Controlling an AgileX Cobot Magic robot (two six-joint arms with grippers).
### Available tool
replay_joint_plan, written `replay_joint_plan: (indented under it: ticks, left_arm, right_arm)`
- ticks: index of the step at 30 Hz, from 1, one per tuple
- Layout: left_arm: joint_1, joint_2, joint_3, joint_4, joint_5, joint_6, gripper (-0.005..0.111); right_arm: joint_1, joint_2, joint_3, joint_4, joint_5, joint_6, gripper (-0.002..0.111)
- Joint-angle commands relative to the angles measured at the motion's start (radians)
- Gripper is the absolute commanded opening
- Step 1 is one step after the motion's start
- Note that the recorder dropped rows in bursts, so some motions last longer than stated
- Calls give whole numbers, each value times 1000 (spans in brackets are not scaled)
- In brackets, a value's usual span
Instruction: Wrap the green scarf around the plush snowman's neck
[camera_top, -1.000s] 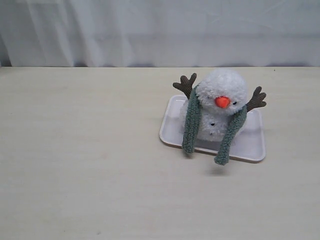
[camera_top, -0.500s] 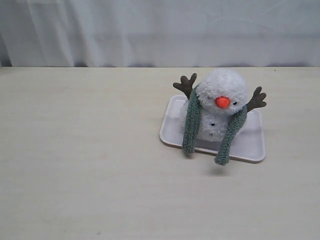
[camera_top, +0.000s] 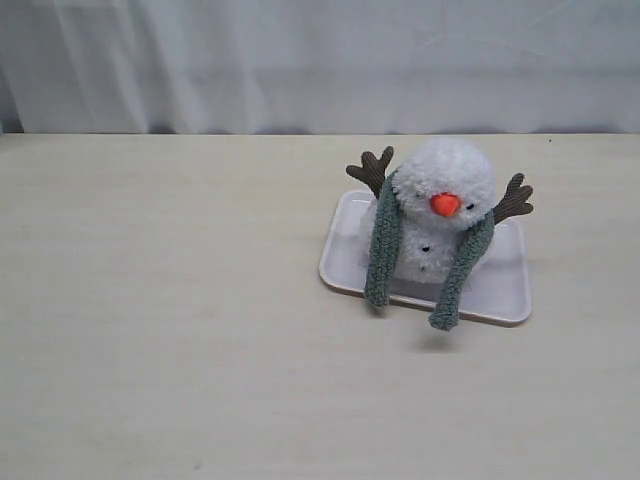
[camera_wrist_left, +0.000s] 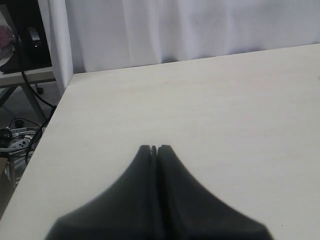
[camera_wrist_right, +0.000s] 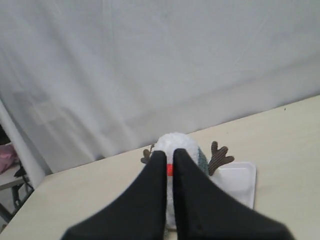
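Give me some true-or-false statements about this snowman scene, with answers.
1. The plush snowman sits on a white tray. True.
2. The green scarf lies flat on the tabletop. False: it hangs on the snowman, both ends in front.
3. The scarf's ends are knotted together. False: they hang apart.
4. The snowman's nose is orange. True.
5. The left gripper grips the scarf. False: it is shut over the table, holding nothing.

The right gripper's blurred fingers (camera_wrist_right: 195, 200) cover most of the plush snowman (camera_wrist_right: 175, 141), leaving a sliver of green scarf (camera_wrist_right: 202, 160). In the exterior view, its head hides where the scarf passes behind.
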Motion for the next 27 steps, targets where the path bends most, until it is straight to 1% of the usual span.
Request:
replay_joint_plan:
  ticks: [1,7,10,14,17,21,24,27]
  left_arm:
    - [-10,-2,2,0,-11,-2,0]
    - [-10,-2,2,0,-11,-2,0]
    - [-10,-2,2,0,-11,-2,0]
    - [-10,-2,2,0,-11,-2,0]
    - [-10,-2,2,0,-11,-2,0]
    - [-10,-2,2,0,-11,-2,0]
    - [-10,-2,2,0,-11,-2,0]
    - [-10,-2,2,0,-11,-2,0]
  right_arm:
    - [-60,-4,12,58,-107,-127,4]
    - [-110,-4,124,148,-406,-328,4]
    - [-140,-4,210,148,-542,-350,4]
    - [-185,-4,345,142,-672,-350,4]
    - [-209,-4,443,130,-702,-350,4]
    - [-214,-4,552,70,-704,-350,4]
    - [-214,-4,602,27,-704,-353,4]
    - [-214,-4,635,27,-704,-371,4]
